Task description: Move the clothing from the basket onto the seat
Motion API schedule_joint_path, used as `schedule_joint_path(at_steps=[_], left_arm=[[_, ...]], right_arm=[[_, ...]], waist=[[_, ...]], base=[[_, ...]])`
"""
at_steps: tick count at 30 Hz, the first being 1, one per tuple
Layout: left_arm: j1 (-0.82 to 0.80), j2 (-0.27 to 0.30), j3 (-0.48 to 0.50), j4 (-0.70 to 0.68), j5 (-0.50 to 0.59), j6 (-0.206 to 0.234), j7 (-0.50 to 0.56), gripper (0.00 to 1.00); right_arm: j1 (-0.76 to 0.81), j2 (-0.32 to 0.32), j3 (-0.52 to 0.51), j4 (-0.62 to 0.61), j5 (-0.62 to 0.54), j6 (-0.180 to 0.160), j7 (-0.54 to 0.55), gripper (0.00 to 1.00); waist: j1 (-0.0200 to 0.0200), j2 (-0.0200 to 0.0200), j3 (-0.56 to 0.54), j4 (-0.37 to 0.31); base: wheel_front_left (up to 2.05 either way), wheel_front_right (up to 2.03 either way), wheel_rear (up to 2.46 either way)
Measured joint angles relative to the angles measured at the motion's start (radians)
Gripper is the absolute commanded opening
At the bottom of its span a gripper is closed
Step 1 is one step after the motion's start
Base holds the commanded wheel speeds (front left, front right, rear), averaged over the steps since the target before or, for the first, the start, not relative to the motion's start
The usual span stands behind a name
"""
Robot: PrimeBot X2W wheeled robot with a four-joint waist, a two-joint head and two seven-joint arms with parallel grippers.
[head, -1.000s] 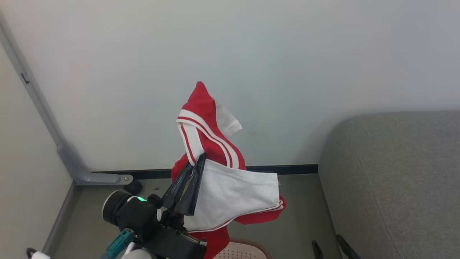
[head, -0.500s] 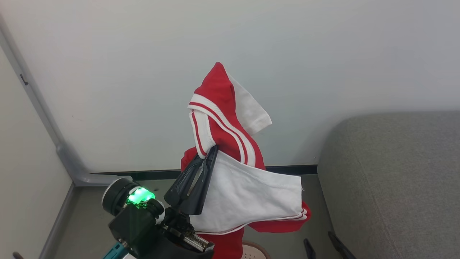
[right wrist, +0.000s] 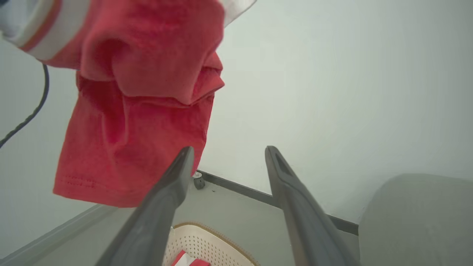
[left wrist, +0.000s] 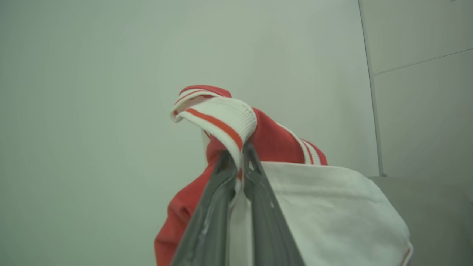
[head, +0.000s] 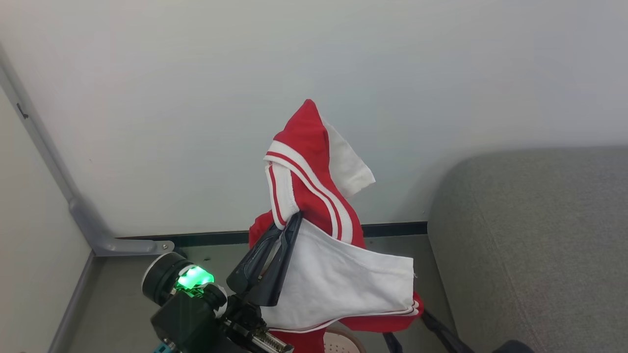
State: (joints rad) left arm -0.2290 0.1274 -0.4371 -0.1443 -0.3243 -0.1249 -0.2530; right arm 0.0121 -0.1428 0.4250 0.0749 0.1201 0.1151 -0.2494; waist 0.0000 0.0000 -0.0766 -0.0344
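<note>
One red-and-white sports garment (head: 338, 274), floppy and light I'd guess, dangles over the basket (right wrist: 207, 244), left of the seat (head: 539, 245), my left pincer (head: 296, 217) pinching its ribbed striped band (good grab spot), right pincer (right wrist: 229, 149) spread.

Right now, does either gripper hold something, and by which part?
The left gripper pinches the red garment by its white striped band. The right gripper is open and empty.
</note>
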Motion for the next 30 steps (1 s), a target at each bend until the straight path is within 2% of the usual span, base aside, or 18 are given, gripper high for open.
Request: schedule_joint_path(at_steps=[6, 10, 20, 30], left_arm=[[0.008, 0.004, 0.011, 0.002, -0.002, 0.0, 0.0, 0.0], [0.007, 0.003, 0.01, 0.007, -0.002, 0.0, 0.0, 0.0], [0.006, 0.001, 0.001, 0.016, -0.027, 0.0, 0.0, 0.0], [0.0, 0.001, -0.025, 0.025, -0.034, 0.0, 0.0, 0.0]], right_arm=[[0.0, -0.086, 0.088, -0.084, -0.055, 0.008, 0.0, 1.0], [-0.003, -0.114, 0.114, -0.142, -0.059, 0.008, 0.0, 1.0], [-0.036, -0.116, 0.149, -0.214, -0.059, 0.008, 0.0, 1.0], [-0.094, -0.087, 0.126, -0.189, -0.072, 0.007, -0.007, 1.0]], waist=[[0.0, 0.0, 0.011, -0.017], [0.0, 0.0, 0.017, -0.026], [0.0, 0.0001, 0.024, -0.03], [0.0, 0.0001, 0.03, -0.025]], base=[[0.0, 0.0, 0.0], [0.0, 0.0, 0.0], [0.0, 0.0, 0.0], [0.0, 0.0, 0.0]])
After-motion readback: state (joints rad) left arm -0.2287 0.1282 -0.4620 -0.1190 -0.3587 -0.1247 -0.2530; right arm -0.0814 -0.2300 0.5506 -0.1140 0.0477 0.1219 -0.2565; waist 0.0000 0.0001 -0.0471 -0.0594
